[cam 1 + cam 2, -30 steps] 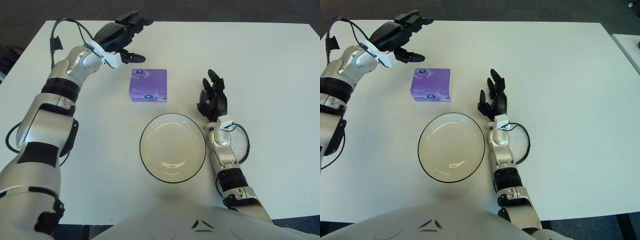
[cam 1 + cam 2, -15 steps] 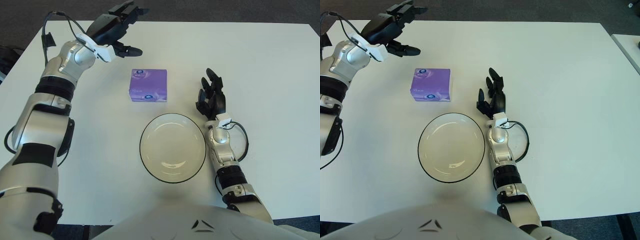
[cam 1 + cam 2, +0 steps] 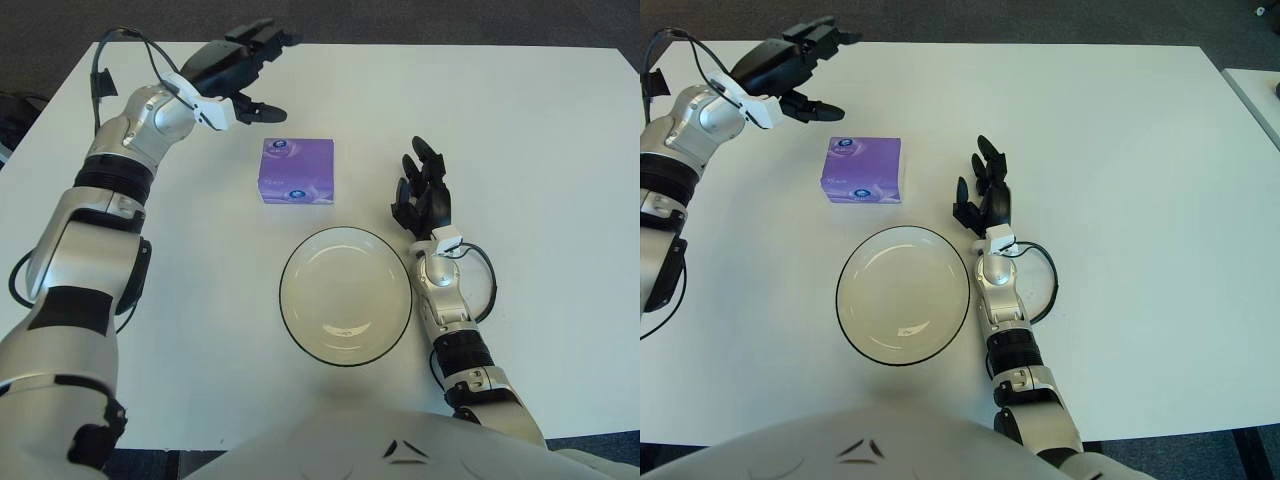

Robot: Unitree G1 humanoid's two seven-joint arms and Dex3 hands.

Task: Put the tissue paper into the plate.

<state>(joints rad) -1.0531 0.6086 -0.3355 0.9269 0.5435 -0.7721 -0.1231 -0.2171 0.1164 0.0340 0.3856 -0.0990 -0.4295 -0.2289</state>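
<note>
A purple tissue pack lies flat on the white table, just beyond an empty white plate with a dark rim. My left hand hovers above the table to the far left of the pack, fingers spread, holding nothing. My right hand rests on the table just right of the plate, fingers open and pointing away from me, holding nothing.
The white table stretches wide to the right and far side. Its far edge meets dark floor. A black cable loops at my right wrist.
My left hand has dropped a little and come slightly back toward the tissue pack. The right hand, pack and plate have not moved.
</note>
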